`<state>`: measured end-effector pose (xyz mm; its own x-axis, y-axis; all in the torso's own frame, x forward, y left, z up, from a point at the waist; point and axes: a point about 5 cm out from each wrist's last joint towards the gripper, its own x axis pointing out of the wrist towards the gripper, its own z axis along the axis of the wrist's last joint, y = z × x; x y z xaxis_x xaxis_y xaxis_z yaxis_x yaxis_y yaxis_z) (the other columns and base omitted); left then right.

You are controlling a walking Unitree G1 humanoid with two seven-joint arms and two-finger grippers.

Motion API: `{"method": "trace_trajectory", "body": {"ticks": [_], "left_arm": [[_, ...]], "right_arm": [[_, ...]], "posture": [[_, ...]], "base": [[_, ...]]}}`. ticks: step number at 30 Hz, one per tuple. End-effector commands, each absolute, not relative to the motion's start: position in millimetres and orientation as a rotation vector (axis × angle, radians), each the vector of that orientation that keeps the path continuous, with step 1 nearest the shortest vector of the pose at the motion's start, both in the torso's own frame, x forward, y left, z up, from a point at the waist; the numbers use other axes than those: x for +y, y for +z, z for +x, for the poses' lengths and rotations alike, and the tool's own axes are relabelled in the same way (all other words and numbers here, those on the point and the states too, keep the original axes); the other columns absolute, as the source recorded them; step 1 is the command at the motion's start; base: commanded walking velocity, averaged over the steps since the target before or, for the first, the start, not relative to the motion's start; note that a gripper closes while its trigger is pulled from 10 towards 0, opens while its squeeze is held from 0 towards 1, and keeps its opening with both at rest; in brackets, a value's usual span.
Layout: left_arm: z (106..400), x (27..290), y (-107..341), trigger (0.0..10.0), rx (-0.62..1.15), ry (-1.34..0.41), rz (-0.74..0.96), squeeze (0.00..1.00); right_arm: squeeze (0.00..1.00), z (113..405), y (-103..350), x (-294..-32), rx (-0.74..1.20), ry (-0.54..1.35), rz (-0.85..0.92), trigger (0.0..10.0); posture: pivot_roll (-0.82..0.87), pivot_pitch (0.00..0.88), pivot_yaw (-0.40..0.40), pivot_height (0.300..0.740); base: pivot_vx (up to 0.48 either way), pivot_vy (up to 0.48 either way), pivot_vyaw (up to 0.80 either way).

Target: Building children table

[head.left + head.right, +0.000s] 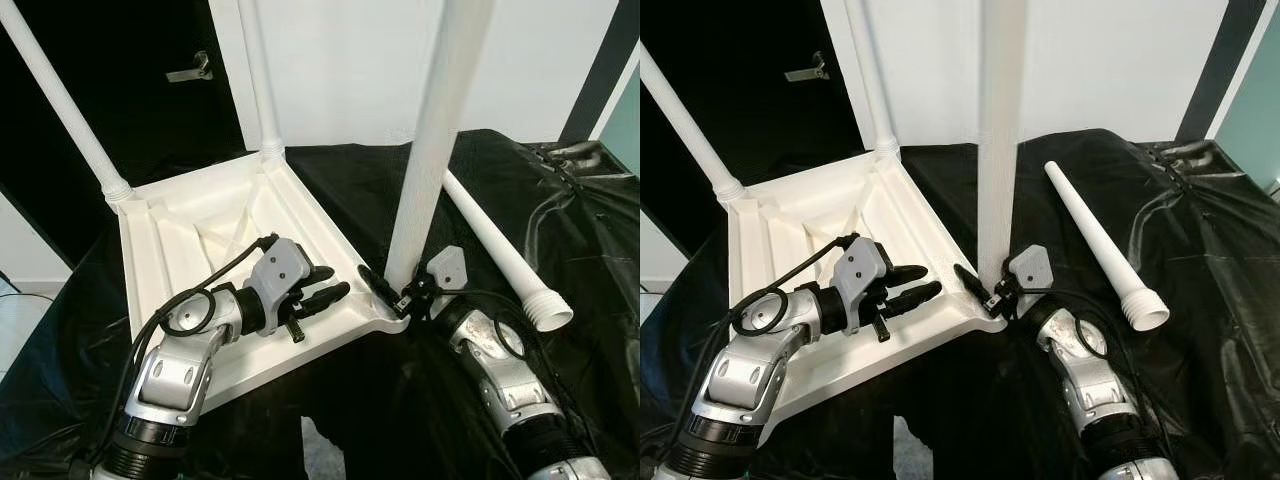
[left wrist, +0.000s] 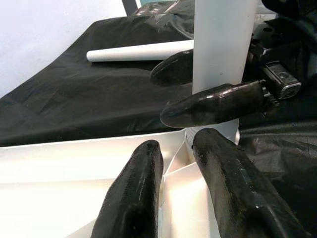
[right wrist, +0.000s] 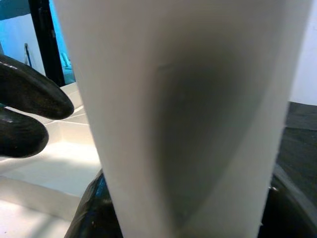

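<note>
The right gripper clamps the upright table leg at the upturned tabletop's corner. The left gripper hovers nearby, slightly parted, empty.

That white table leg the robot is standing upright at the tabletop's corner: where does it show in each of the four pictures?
Left eye view: upright leg, right of centre.
Right eye view: centre.
Left wrist view: upper right, gripped by the right gripper.
Right wrist view: close up, centre.
Shared landmark: white tabletop.
</note>
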<state>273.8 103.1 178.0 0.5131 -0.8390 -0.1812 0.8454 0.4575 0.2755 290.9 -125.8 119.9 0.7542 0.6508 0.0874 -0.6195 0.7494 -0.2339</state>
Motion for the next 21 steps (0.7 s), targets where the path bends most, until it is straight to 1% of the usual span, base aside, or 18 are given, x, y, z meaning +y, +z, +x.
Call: {"method": "trace_trajectory", "body": {"ticks": [1,4,7,9,11,21], "left_arm": [[279,109,179,10.0,0.005,-0.936,0.360,0.00],[279,109,179,10.0,0.005,-0.936,0.360,0.00],[279,107,179,10.0,0.004,-0.933,0.359,0.00],[278,105,179,10.0,0.003,-0.932,0.359,0.00],[278,105,179,10.0,0.003,-0.932,0.359,0.00],[279,104,182,10.0,-0.009,-0.942,0.360,0.00]], "right_arm": [[0.00,275,62,-137,0.165,0.691,-0.194,10.0],[0.00,275,62,-137,0.165,0.691,-0.194,10.0],[0.00,276,59,-142,0.207,0.704,-0.182,10.0],[0.00,276,57,-147,0.256,0.701,-0.141,10.0],[0.00,276,57,-147,0.256,0.701,-0.141,10.0],[0.00,291,69,-152,0.296,0.661,-0.031,10.0]], "posture": [[0.05,0.000,0.083,0.740],[0.05,0.000,0.083,0.740],[0.05,0.000,0.080,0.740],[0.05,0.000,0.083,0.740],[0.05,0.000,0.083,0.740],[0.04,0.000,0.077,0.740]], "base": [[0.000,0.000,0.00],[0.000,0.000,0.00],[0.000,0.000,0.00],[0.000,0.000,0.00],[0.000,0.000,0.00],[0.000,0.000,0.00]]}}
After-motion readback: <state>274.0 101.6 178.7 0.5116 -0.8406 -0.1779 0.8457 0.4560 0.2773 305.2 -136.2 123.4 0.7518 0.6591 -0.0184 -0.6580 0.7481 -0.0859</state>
